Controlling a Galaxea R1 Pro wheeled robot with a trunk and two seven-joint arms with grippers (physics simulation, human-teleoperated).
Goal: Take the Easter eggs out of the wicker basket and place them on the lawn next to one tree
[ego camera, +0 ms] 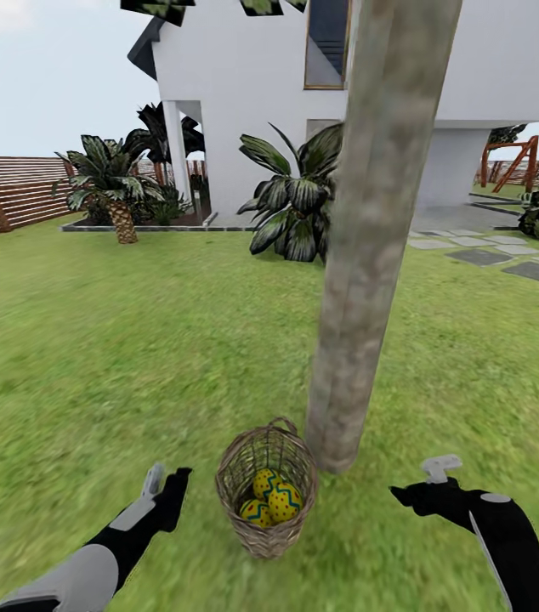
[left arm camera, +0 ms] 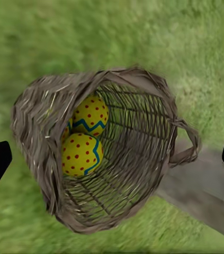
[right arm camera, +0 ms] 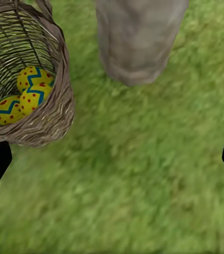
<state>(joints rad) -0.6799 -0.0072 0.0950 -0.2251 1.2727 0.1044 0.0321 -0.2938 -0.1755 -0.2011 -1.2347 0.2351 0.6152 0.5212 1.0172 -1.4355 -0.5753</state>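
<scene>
**Eggs in the basket at the foot of the tree**

The wicker basket (ego camera: pixel 267 493) stands upright on the lawn (ego camera: pixel 133 340), just beside the base of the tree (ego camera: pixel 371 255), whose thick mottled trunk rises past the top of the head view. All three Easter eggs (ego camera: pixel 271 498) lie together at the bottom of the basket, touching one another; the left wrist view shows two of them clearly (left arm camera: pixel 85 140) against the woven wall, and the right wrist view shows three (right arm camera: pixel 24 95).

The left end effector (ego camera: pixel 167 481) hovers over the grass near the basket, on the side away from the tree, its fingers spread wide and empty. The right end effector (ego camera: pixel 422 484) hangs over the grass on the tree's side of the basket, near the trunk's base, also wide apart and holding nothing.

Beyond the tree stand a white house (ego camera: pixel 244 85), a short palm (ego camera: pixel 112 183), a broad-leaved bush (ego camera: pixel 295 200) and a slatted wooden fence (ego camera: pixel 6 195).
</scene>
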